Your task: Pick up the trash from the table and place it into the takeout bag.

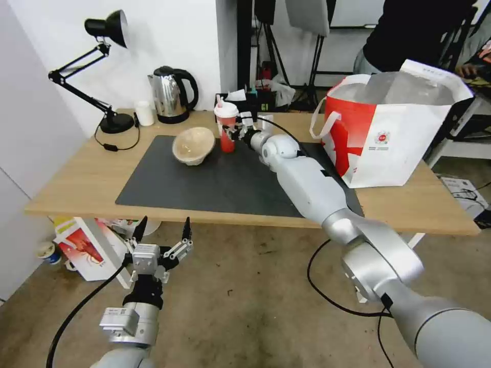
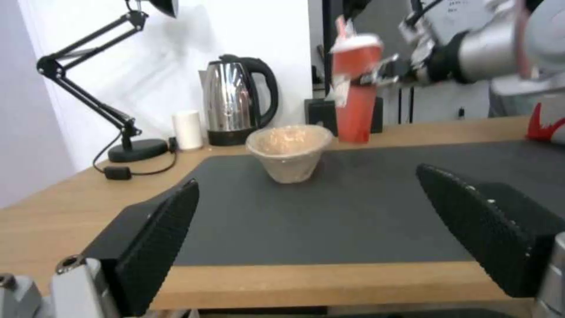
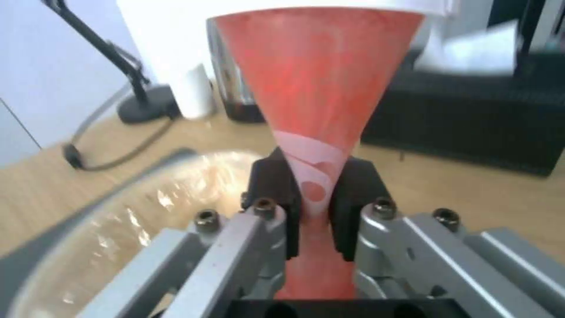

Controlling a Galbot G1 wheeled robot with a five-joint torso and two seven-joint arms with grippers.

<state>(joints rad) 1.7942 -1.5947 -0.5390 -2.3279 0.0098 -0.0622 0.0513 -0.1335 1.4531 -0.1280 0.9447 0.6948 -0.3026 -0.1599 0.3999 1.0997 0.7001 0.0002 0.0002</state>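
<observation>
Your right pincer (image 3: 315,194) is clenched on the middle of the red cup (image 1: 226,134), which hangs just above the far part of the dark mat (image 1: 215,184) on the table (image 1: 76,184), just beside the tan pulp bowl (image 1: 193,145). Keep that squeeze light, since the thin wall looks easy to crush. Lift straight up, keep the cup upright, and clear the takeout bag (image 1: 394,138) rim before lowering. Your left pincer (image 1: 162,236) hangs released below the table's near edge.

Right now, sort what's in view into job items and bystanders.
Job: red cup with white lid, clamped in right pincer; tan pulp bowl; boxy red-and-white takeout bag; left pincer, open.
Bystanders: steel kettle; black desk lamp; small white cup.
</observation>
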